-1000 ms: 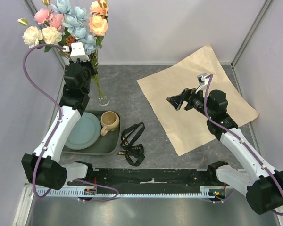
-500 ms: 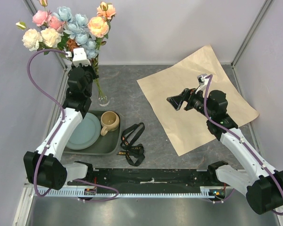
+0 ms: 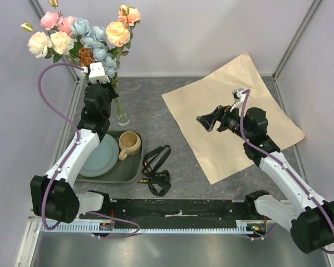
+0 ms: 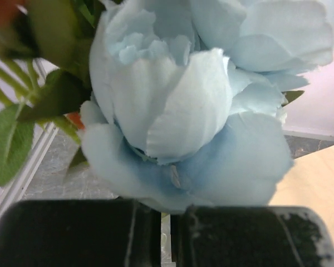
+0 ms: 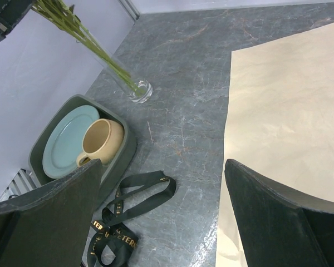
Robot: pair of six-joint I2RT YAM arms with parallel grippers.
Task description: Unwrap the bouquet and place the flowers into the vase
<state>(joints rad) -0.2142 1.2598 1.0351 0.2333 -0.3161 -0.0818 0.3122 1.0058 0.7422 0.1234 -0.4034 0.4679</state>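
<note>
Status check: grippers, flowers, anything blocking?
Left gripper shut among the flowers, hold unclear. Right gripper open over the paper. Flowers stand in the vase; ribbon lies apart.

Grey stone-look table (image 3: 156, 105), tan paper sheet (image 3: 239, 78) at right, black ribbon (image 3: 156, 167) mid-front, green tray (image 3: 134, 168), glass vase (image 3: 122, 118) at left

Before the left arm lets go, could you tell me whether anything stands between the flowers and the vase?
Nothing visible does. The flowers already have their stems down in the vase, which stands just beyond the tray holding the mug. The left gripper, shut, holds the bunch just under the blooms.
</note>
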